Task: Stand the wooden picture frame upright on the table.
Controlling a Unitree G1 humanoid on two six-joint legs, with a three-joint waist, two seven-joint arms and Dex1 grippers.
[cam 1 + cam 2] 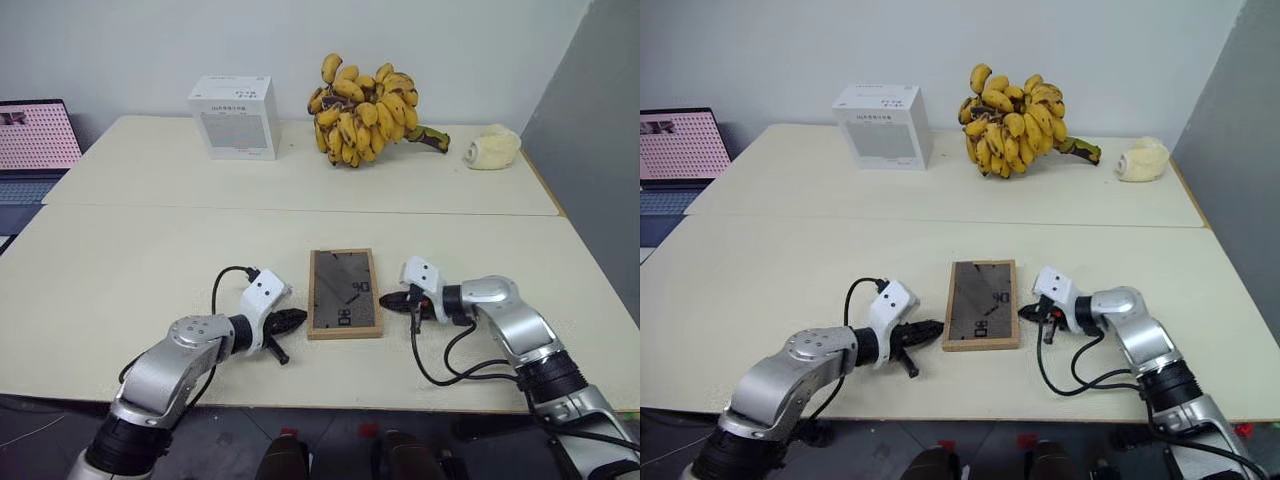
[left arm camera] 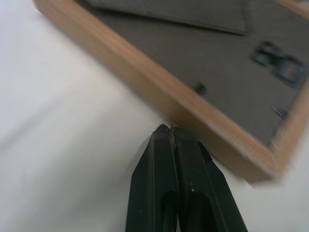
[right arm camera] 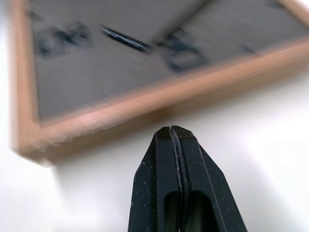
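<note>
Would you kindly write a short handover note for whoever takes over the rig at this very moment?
Left hand: shut, holding nothing, beside the wooden picture frame's left edge.
Right hand: shut, holding nothing, by the frame's right edge.
Frame: lying flat, dark back up, on the table between the two hands.
Done: both hands brought up to the frame.
Left: lift the frame and stand it upright.

Bright, even overhead light, soft shadows on the table (image 1: pixel 150 270); blurred, close wrist views.
</note>
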